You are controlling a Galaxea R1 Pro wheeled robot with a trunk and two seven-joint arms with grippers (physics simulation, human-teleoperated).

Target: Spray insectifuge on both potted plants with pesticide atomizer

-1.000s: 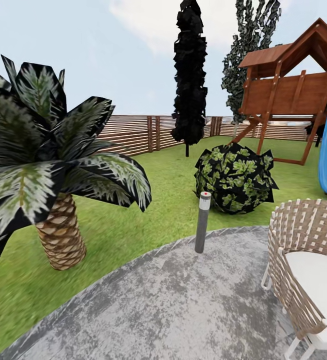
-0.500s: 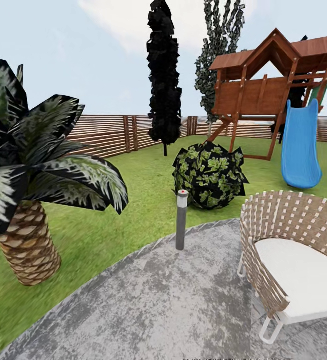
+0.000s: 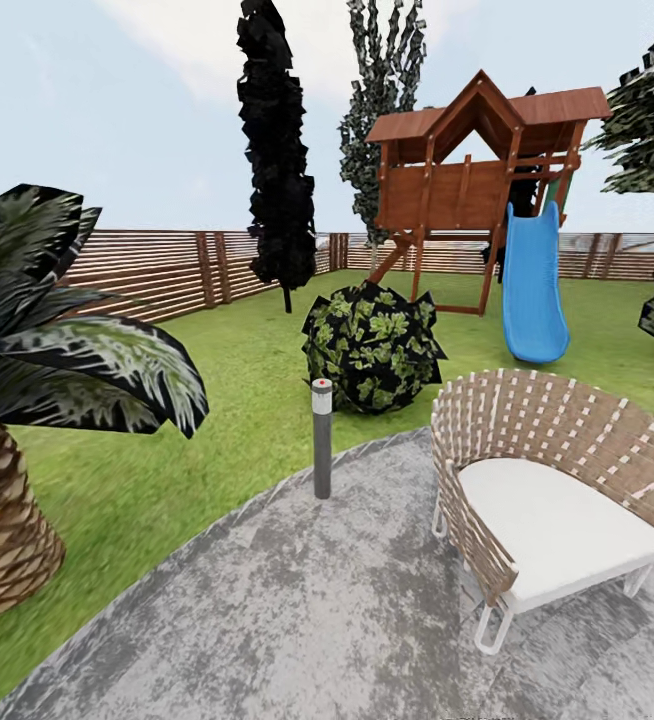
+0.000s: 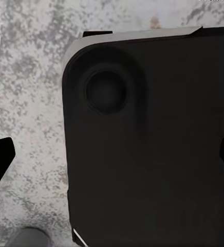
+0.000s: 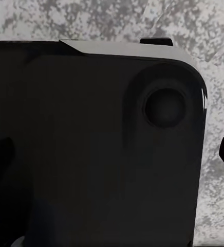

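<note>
This is a home garden [image 3: 257,370] — a green lawn bounded by a brown horizontal-slat wooden fence [image 3: 157,272], with a patch of mottled grey stone paving [image 3: 297,610] in the foreground. A woven wicker armchair with a white cushion [image 3: 547,500] sits on the paving, and a short dark bollard light [image 3: 322,438] stands at its edge. On the grass are a brown wooden play tower [image 3: 472,170] with a blue slide [image 3: 532,285], a round leafy bush [image 3: 372,347], a scaly-trunked palm [image 3: 27,400] and tall dark trees [image 3: 277,150] — all under open sky.
</note>
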